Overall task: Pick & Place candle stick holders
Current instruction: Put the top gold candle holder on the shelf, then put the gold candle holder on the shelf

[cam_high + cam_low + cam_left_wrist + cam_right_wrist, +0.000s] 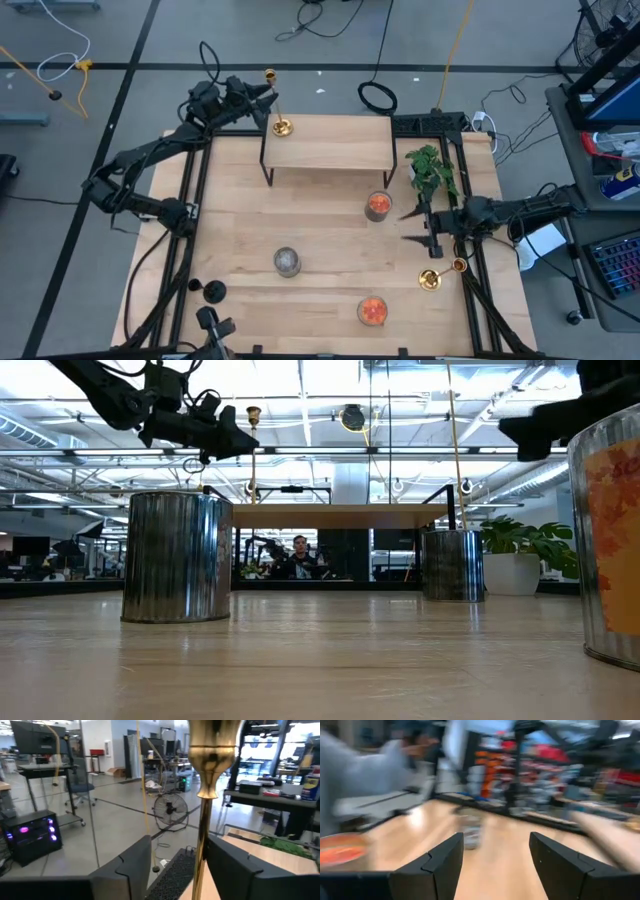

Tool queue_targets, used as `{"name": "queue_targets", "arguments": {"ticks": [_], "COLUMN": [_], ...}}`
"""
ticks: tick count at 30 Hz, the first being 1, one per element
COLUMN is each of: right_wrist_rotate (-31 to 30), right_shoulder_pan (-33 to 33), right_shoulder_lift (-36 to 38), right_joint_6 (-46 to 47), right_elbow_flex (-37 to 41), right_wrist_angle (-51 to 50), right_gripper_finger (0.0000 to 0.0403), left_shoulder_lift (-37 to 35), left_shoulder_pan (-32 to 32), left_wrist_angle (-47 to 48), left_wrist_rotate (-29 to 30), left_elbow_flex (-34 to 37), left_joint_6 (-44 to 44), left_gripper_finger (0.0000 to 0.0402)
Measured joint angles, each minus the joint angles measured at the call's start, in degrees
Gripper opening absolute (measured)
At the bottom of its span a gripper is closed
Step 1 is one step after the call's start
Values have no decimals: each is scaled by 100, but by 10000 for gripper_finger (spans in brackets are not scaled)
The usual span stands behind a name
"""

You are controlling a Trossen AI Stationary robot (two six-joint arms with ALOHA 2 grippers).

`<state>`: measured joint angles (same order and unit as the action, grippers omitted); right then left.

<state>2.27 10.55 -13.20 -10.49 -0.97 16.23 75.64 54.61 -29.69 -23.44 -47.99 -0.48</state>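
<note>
A tall gold candlestick (276, 105) stands by its round base on a small raised wooden shelf (330, 140). My left gripper (262, 100) is open at its upper stem (202, 845), one finger on each side; whether the nearer finger (240, 865) touches it I cannot tell. My right gripper (412, 226) is open and empty above the table's right side. A second gold candlestick (442, 273) stands on its base near it. An orange cup (378, 206), a grey cup (287, 262), another orange cup (372, 310) and a black candlestick (213, 292) stand on the table.
A leafy green plant (432, 170) stands at the right edge, just beyond my right gripper. The shelf's black legs (265, 165) stand on the far part of the table. Bare wood lies in the middle of the table (320, 230). A person (298, 555) sits in the room beyond.
</note>
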Motion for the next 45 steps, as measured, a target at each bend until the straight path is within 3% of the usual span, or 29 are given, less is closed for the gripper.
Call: {"name": "queue_targets", "arguments": {"ticks": [5,8,12,19,24,35,42,45], "right_wrist_rotate": [1352,1865,2183,2236,2770,2122,1971,1557], "right_shoulder_pan": [0,2,2,2,3,-4,-5,-4], "right_shoulder_lift": [3,3,2,-4,1,1,16,3], "right_joint_6": [451,922,1273,1209,1216,1671,1115,848], "right_elbow_flex": [0,0,0,0,-2,-164,-1051,-1520], "right_wrist_angle": [-218,-445,-874,-1178,-1127,-426,-1110,-1777], "right_gripper_finger": [224,224,224,224,224,224,224,224], "left_shoulder_lift": [-2,-67,-143,-422,-574,-980,-1459,-1654], "left_shoulder_pan": [-50,-93,-137,-129,-132,-318,-387,-387], "left_wrist_angle": [-7,-5,-82,-70,32,415,423,480], "left_wrist_rotate": [-568,-668,-659,-658,-667,-856,-859,-859], "left_elbow_flex": [0,2,5,4,2,4,4,4], "left_joint_6": [-158,-151,-117,-205,-288,-225,-108,-106], "left_gripper_finger": [201,202,203,203,203,202,202,202]}}
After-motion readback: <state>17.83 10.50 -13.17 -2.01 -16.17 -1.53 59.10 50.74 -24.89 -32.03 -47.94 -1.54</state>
